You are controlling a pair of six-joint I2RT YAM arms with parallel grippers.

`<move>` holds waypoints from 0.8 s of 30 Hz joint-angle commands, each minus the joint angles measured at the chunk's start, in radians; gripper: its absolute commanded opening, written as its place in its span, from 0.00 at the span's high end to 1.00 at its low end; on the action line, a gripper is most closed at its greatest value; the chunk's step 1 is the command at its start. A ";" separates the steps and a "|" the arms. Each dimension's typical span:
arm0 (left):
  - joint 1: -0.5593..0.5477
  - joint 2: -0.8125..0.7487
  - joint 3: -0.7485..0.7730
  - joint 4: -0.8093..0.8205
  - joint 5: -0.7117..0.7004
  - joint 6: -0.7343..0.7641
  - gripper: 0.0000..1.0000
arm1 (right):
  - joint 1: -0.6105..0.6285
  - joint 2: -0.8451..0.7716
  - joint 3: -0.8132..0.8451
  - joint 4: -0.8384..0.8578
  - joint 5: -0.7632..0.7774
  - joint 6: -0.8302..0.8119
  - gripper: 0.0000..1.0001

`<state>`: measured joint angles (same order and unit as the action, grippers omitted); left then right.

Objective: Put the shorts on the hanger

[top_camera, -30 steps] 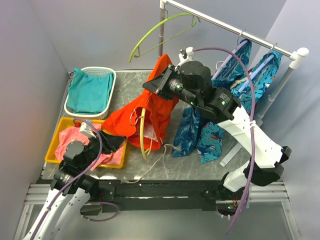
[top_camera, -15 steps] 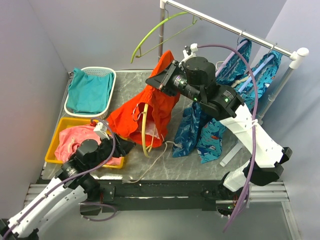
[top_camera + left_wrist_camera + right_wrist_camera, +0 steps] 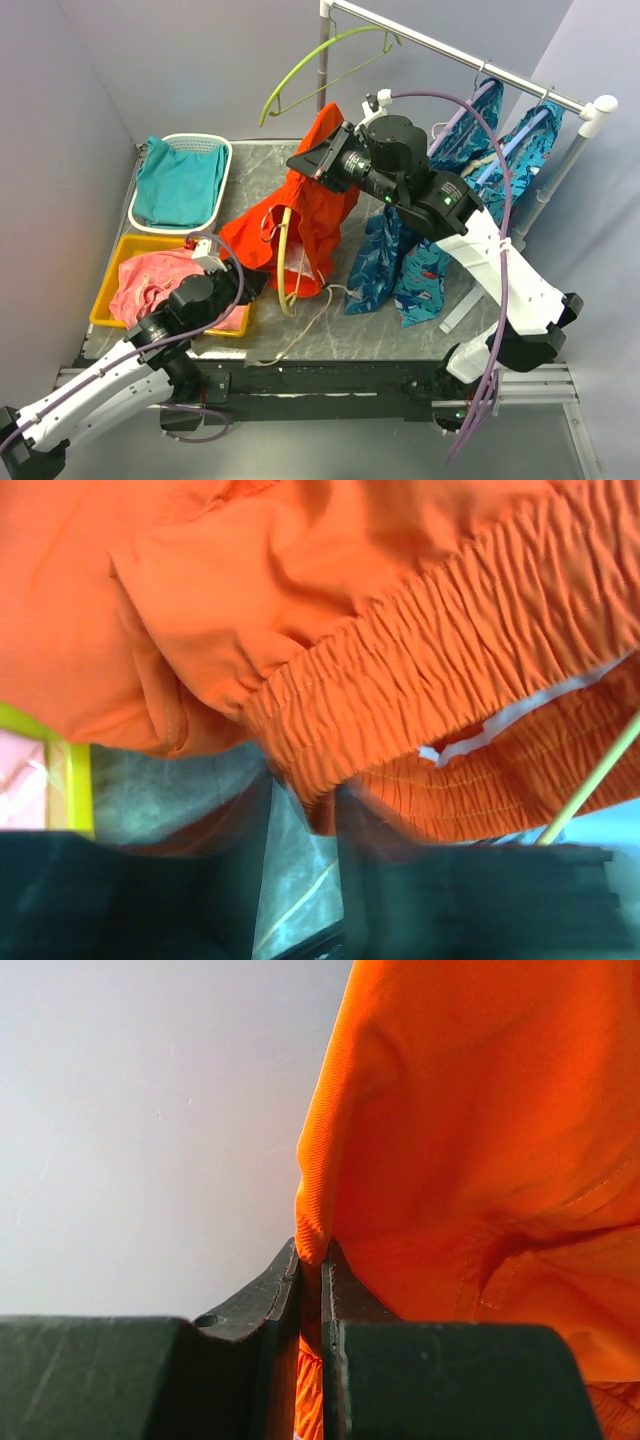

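Note:
The red-orange shorts [image 3: 305, 210] hang from my right gripper [image 3: 318, 165], which is shut on a fold of the fabric [image 3: 330, 1220] above the table's middle. The yellow hanger [image 3: 285, 262] hangs inside the shorts, with its lower end poking out below the waist. My left gripper [image 3: 252, 284] is open at the shorts' lower left edge. In the left wrist view the elastic waistband [image 3: 420, 670] is just past the left gripper [image 3: 305, 805], with its corner between the blurred fingers. A yellow hanger rod [image 3: 590, 780] shows at the right.
A white basket [image 3: 214, 142] with teal cloth stands at the back left. In front of it is a yellow tray [image 3: 100, 300] with pink cloth. A lime-green hanger [image 3: 305, 62] hangs on the rail [image 3: 470, 62], with teal patterned garments [image 3: 420, 265] to the right. A pale drawstring [image 3: 300, 332] trails on the table.
My left arm has moved slightly right beside the shorts' lower edge. My right gripper has stayed shut on the shorts, shifting only slightly.

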<state>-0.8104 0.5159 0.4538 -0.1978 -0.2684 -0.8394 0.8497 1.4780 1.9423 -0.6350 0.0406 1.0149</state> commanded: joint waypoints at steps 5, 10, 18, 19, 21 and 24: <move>-0.041 -0.037 0.141 -0.222 -0.019 -0.087 0.99 | -0.011 -0.067 -0.035 0.251 0.076 0.037 1.00; -0.042 -0.028 0.236 -0.423 0.096 -0.127 0.99 | -0.011 -0.111 -0.121 0.409 0.185 0.028 1.00; -0.042 -0.047 0.327 -0.624 0.173 -0.139 0.98 | -0.021 -0.179 -0.217 0.580 0.335 -0.004 1.00; -0.041 -0.050 0.327 -0.627 0.172 -0.139 0.99 | -0.027 -0.177 -0.215 0.580 0.328 0.004 1.00; -0.041 -0.042 0.316 -0.629 0.179 -0.136 0.99 | -0.037 -0.170 -0.201 0.584 0.294 0.033 1.00; -0.042 -0.008 0.287 -0.591 0.199 -0.138 0.99 | -0.041 -0.153 -0.183 0.575 0.266 0.079 1.00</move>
<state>-0.8478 0.4751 0.7563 -0.7158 -0.1234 -0.9737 0.8352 1.3659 1.7077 -0.2638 0.2684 1.0451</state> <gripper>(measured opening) 0.037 0.132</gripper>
